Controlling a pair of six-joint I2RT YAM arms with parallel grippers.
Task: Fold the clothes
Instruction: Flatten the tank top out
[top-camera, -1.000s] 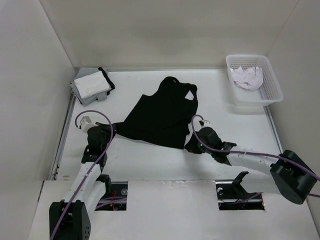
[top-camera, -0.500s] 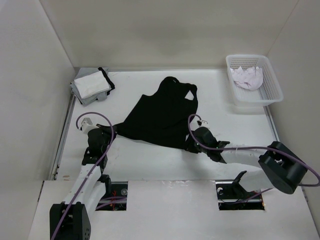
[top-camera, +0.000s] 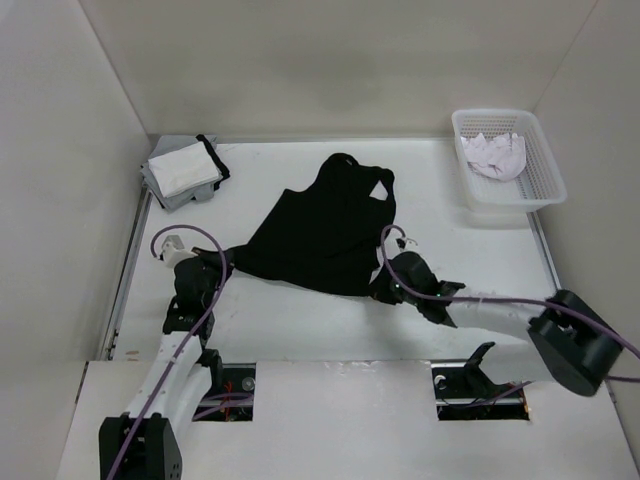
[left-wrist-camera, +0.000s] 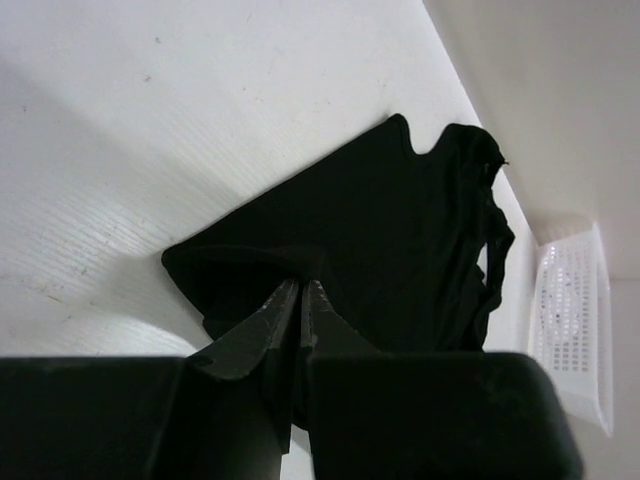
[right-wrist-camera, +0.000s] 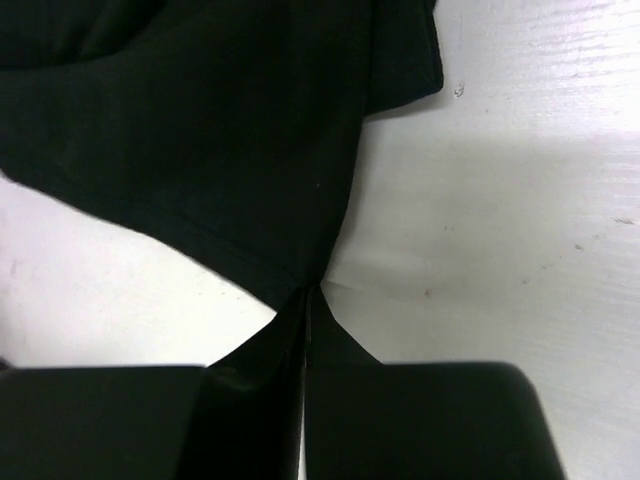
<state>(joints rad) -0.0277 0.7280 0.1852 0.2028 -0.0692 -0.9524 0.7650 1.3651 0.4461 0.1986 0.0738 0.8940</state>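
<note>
The clothes (top-camera: 325, 225), a black sleeveless tank top, lie spread on the white table with the neck toward the back and the hem nearest me. My left gripper (top-camera: 229, 262) is shut on the hem's left corner. In the left wrist view its jaws (left-wrist-camera: 302, 286) pinch a raised fold of the black fabric (left-wrist-camera: 400, 230). My right gripper (top-camera: 379, 290) sits low at the hem's right corner. In the right wrist view its jaws (right-wrist-camera: 308, 296) meet on the very tip of that corner of the fabric (right-wrist-camera: 220, 140).
A white plastic basket (top-camera: 540, 190) holding a white garment (top-camera: 493, 155) stands at the back right. A grey-and-white stack of garments with black trim (top-camera: 183, 170) lies at the back left. Enclosure walls border the table on three sides.
My right gripper slid in to the hem's right corner and closed from open to shut on it. The left gripper stayed shut on the left corner, barely shifting.
</note>
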